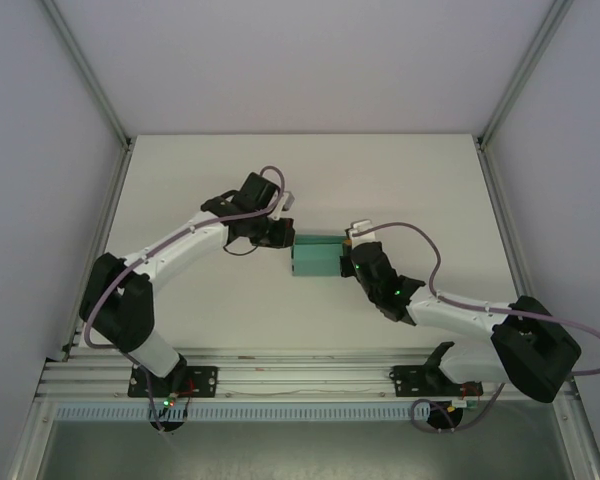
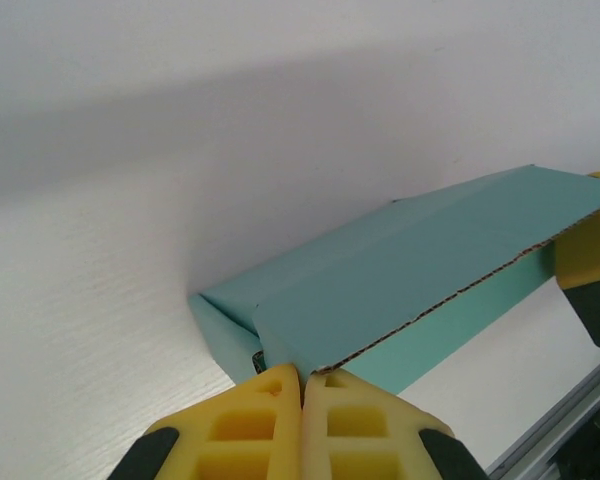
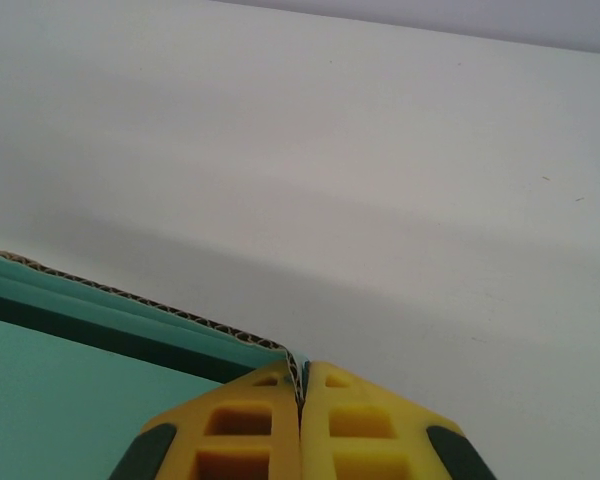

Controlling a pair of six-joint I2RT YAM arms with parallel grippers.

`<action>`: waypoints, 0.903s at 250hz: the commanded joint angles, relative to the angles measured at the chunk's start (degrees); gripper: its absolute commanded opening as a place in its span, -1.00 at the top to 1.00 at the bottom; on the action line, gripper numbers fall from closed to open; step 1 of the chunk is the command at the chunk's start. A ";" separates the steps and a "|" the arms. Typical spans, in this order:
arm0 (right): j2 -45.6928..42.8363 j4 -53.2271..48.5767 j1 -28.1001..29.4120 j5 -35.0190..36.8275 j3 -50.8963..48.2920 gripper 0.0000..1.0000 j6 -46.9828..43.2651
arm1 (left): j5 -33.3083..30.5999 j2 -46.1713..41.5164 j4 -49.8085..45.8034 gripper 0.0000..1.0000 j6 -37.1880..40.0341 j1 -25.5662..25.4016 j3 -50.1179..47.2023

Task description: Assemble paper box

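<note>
Top cam: seeing box held up above table, abt mid-surface, teal card, long side L-R. Flanked by both arms, elbows bent in twd box: L gripper against box's left end, R gripper against box's right end.

L wrist cam: looking along box from its left end. Top flap lifted off box body, slanting up twd far end, corrugated cut edge exposed. L gripper at flap's near corner, pads nearly shut, tiny gap. Touching card corner right at pad seam; can't tell if card actually nipped or just butted. Yellow pad of R gripper on same flap edge at box's far end.

R wrist cam: R gripper clamped on box, flap edge running straight into seam btwn pads, so pinching thin card at box's right end. Dark slot under flap edge, teal panel below that.
</note>
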 commanded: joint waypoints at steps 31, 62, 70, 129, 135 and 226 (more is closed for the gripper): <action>1.81 -5.14 1.02 0.03 -0.78 1.00 1.52 | 0.39 1.44 2.09 1.00 -4.06 -1.40 -3.52; 1.73 -3.60 1.13 0.24 -1.74 1.00 1.13 | -2.59 0.24 2.94 1.00 -2.94 -3.39 -6.38; 1.72 -3.58 1.17 -0.06 -1.93 1.00 0.98 | -3.54 0.13 3.05 1.00 -2.72 -3.95 -7.16; 1.46 0.28 1.66 -0.56 -5.18 1.00 -0.45 | -10.11 0.78 4.28 1.00 -2.94 -6.73 -11.87; 1.30 0.95 1.66 -0.76 -5.64 1.00 -0.60 | -10.79 0.76 4.48 1.00 -3.16 -7.05 -12.29; -4.53 -4.24 1.68 0.48 -4.29 0.48 4.18 | -14.25 -0.60 9.52 1.00 -4.61 -8.35 -17.42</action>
